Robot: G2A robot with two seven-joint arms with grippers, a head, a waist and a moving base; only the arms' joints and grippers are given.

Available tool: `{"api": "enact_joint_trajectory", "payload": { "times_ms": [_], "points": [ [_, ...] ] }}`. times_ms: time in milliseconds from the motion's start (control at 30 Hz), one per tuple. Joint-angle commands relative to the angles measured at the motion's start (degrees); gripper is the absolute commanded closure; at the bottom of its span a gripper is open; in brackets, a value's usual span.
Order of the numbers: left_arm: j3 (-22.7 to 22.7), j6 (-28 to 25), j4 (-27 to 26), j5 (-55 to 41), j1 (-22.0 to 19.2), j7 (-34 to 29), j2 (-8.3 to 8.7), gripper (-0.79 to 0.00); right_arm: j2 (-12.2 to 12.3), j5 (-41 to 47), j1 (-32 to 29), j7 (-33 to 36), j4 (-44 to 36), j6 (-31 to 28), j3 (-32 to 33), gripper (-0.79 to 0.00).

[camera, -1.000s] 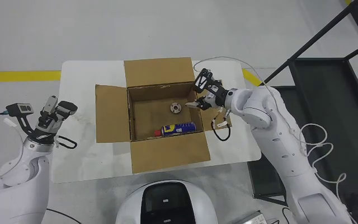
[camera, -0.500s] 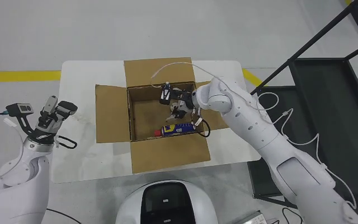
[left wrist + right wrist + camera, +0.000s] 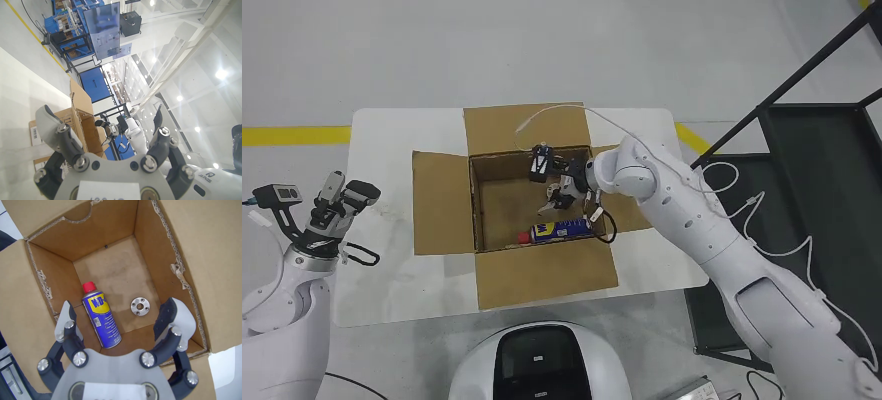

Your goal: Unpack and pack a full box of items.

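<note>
Unpacking seems only to be starting: a can (image 3: 102, 317) and a disc (image 3: 140, 306) lie on the floor of the box (image 3: 105, 237) under the wide-spread right gripper (image 3: 117, 308), while the left gripper (image 3: 101, 113), also wide, hangs beside the table (image 3: 392, 290).

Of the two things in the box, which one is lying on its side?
The blue spray can with the red cap. The other thing, a small round metal disc with holes, lies flat on the box floor, apart from the can.
</note>
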Motion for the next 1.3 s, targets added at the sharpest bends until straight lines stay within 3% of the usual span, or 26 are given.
{"api": "enact_joint_trajectory", "payload": {
  "times_ms": [0, 233, 700, 1267],
  "points": [
    [0.0, 0.0, 0.0, 0.0, 0.0, 0.0, 0.0, -0.785, -0.28, -1.46, 0.05, -0.26, 0.19, 0.93, -1.02, -0.785],
    [0.0, 0.0, 0.0, 0.0, 0.0, 0.0, 0.0, -0.785, -2.92, -2.34, 4.1, 0.41, 7.26, 0.59, -7.15, -0.785],
    [0.0, 0.0, 0.0, 0.0, 0.0, 0.0, 0.0, -0.785, -9.46, -8.12, 10.25, -9.45, 26.23, -1.26, -16.36, -0.785],
    [0.0, 0.0, 0.0, 0.0, 0.0, 0.0, 0.0, -0.785, -16.09, -8.0, 13.27, -17.43, 42.78, -0.88, -19.58, -0.785]
  ]
}}
